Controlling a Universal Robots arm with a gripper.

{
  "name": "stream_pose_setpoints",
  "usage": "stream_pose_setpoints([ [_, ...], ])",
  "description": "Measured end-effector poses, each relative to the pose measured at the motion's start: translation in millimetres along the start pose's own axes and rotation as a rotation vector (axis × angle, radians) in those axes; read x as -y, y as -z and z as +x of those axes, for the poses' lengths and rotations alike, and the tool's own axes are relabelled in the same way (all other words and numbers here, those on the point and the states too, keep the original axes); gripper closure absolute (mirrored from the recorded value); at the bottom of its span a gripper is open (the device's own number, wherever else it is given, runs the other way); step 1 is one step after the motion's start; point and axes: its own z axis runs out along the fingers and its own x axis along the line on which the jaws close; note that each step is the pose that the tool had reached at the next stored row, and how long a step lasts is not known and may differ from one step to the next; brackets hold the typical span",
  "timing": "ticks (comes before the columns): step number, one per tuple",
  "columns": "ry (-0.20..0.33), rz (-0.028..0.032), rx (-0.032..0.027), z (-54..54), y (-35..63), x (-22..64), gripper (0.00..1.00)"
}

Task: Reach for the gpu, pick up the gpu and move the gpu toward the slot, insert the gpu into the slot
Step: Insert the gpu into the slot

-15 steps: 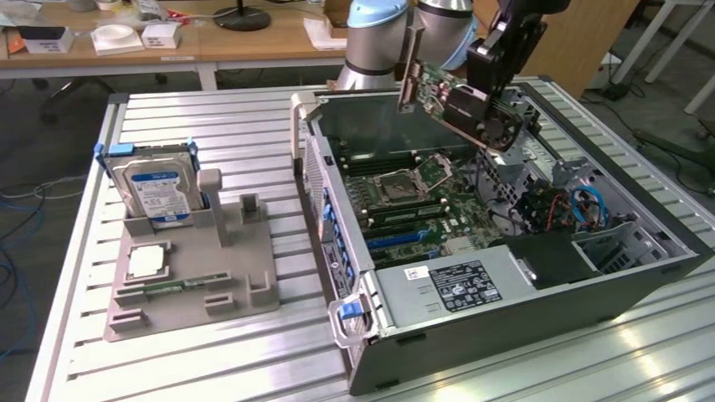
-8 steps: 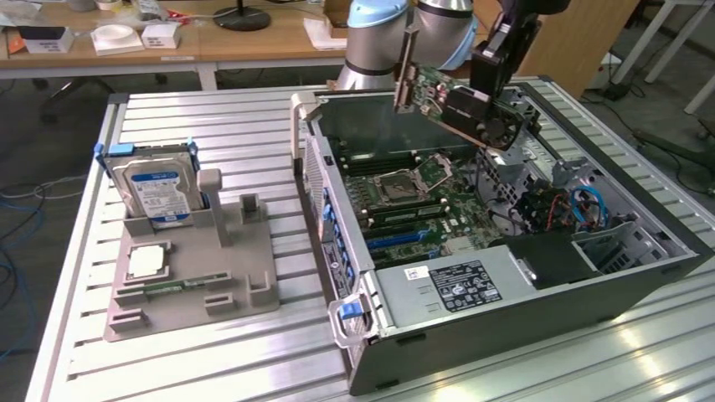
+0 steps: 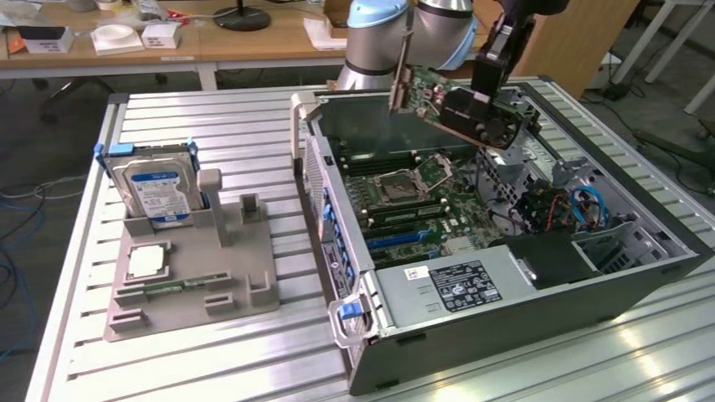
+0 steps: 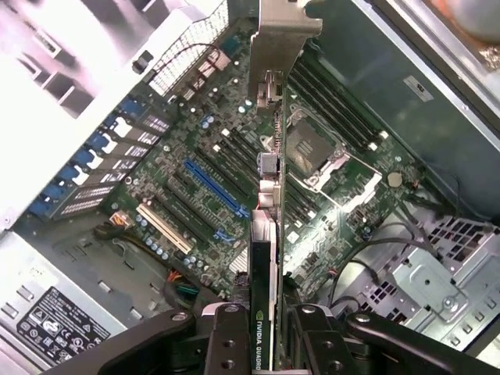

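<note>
The work stands at the carrying step: the gpu [image 3: 475, 113] is off the surface [image 3: 223, 352] and hangs in the air over the open computer case [image 3: 625, 268], above the far end of the case's interior, tilted rather than level in the exterior view. It touches neither the case walls nor the motherboard [image 4: 195, 156] that lies on the case floor.

The jaws of the gripper [image 4: 269, 332] are clenched on the card. In the wrist view one finger presses each face of the card near its top edge, and the card runs edge-on away from the camera, with its metal bracket at the leading end.

The long blue slot [image 4: 215, 187] on the motherboard inside the case looks like the likely target, though the pictures do not settle which slot is meant. The card's lower edge lies well apart from it and off to one side. Judged from this, insertion calls for bringing the card's edge parallel to the slot and directly over it, with the bracket facing the case's rear opening. The descent then has to be straight, since a skewed entry could bind the card or stress the connector.
</note>
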Motion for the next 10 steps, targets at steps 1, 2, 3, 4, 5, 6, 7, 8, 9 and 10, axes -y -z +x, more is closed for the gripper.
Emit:
stream_pose_setpoints([
  [1, 0.009, -0.0002, -0.0001, 0.3, 0.0, -0.1, 0.74],
  [2, 0.018, -0.0003, -0.0002, 0.6, 0.0, -0.2, 0.74],
  [3, 0.029, -0.0006, -0.0002, 0.8, -0.1, -0.3, 0.74],
  [4, 0.042, -0.0008, -0.0002, 0.8, -0.1, -0.3, 0.74],
  [5, 0.057, -0.0012, -0.0003, 0.8, -0.2, -0.3, 0.74],
  [6, 0.073, -0.0015, -0.0003, 0.9, -0.2, -0.4, 0.74],
  [7, 0.088, -0.0018, -0.0003, 0.9, -0.2, -0.4, 0.74],
  [8, 0.103, -0.0021, -0.0003, 0.9, -0.2, -0.4, 0.74],
  [9, 0.118, -0.0024, -0.0004, 0.9, -0.2, -0.4, 0.74],
  [10, 0.134, -0.0028, -0.0003, 0.9, -0.3, -0.4, 0.74],
])
